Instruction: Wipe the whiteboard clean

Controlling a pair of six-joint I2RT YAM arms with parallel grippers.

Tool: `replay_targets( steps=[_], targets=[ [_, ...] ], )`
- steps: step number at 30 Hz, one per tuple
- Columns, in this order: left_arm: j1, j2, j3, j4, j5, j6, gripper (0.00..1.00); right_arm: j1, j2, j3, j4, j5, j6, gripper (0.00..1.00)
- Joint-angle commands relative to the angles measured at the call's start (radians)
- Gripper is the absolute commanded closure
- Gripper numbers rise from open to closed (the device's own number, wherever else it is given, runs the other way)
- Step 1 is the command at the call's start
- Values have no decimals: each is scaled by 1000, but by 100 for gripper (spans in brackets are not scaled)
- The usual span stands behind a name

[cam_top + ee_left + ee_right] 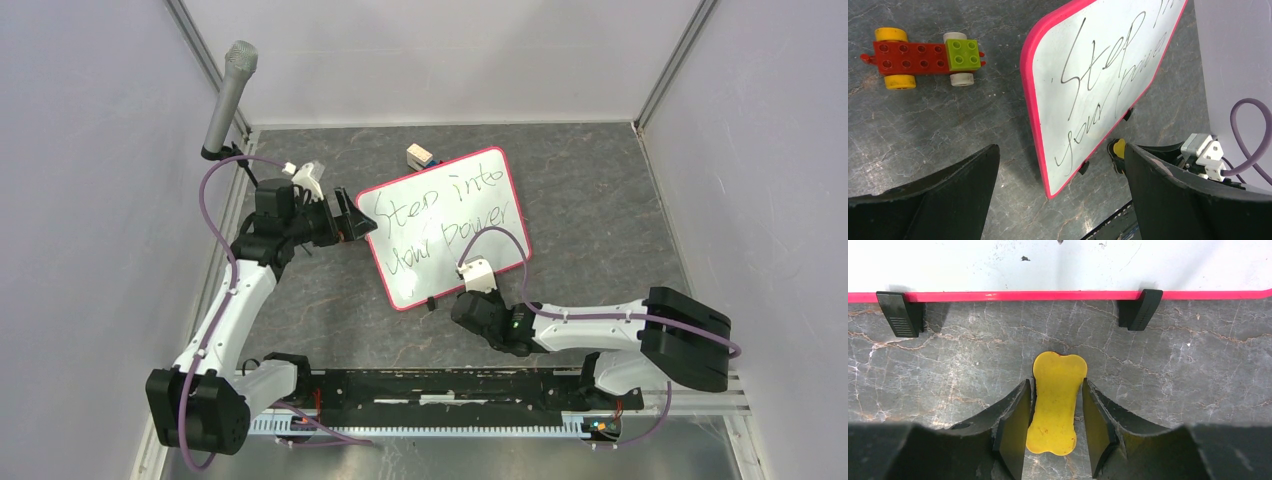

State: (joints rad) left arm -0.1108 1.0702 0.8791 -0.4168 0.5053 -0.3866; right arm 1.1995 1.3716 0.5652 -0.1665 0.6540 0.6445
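Observation:
The whiteboard [440,225] lies flat on the dark stone table, pink-rimmed, with black handwriting [1098,75] across it. My left gripper [358,222] is open at the board's left edge. In the left wrist view its jaws [1060,149] stand wide around the board's near corner, holding nothing. My right gripper [455,300] is just off the board's near edge, part open around a yellow bone-shaped eraser [1054,400]. The eraser [1119,148] rests on the table a short way from the pink rim [1048,295], between two black clips [900,312].
A toy car of red, green and yellow bricks [923,57] sits beyond the board's left edge. A microphone [228,95] stands at the back left. The right arm's purple cable [500,235] loops over the board. Pale walls enclose the table.

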Motion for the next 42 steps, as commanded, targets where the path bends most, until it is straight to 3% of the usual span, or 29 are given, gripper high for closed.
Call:
replay_targets(
  steps=[1,15,24,33,36,42],
  targets=[
    [0,-6,-3,39,6,0,0,-2,-2,-2,47,2,15,52],
    [14,-19,-13,68,4,-15,0,-2,-4,-40,65,-12,17,47],
    [18,-20,-15,71,-12,-28,0,-2,-29,-53,108,-7,-27,67],
    [49,-49,-71,253,-47,-235,1,-8,-159,20,229,-27,-319,83],
    [49,-46,-98,363,-53,-305,5,-53,-179,69,274,-67,-404,84],
    [64,48,-48,390,-22,-262,28,-166,-95,227,361,-188,-509,84]
  ],
)
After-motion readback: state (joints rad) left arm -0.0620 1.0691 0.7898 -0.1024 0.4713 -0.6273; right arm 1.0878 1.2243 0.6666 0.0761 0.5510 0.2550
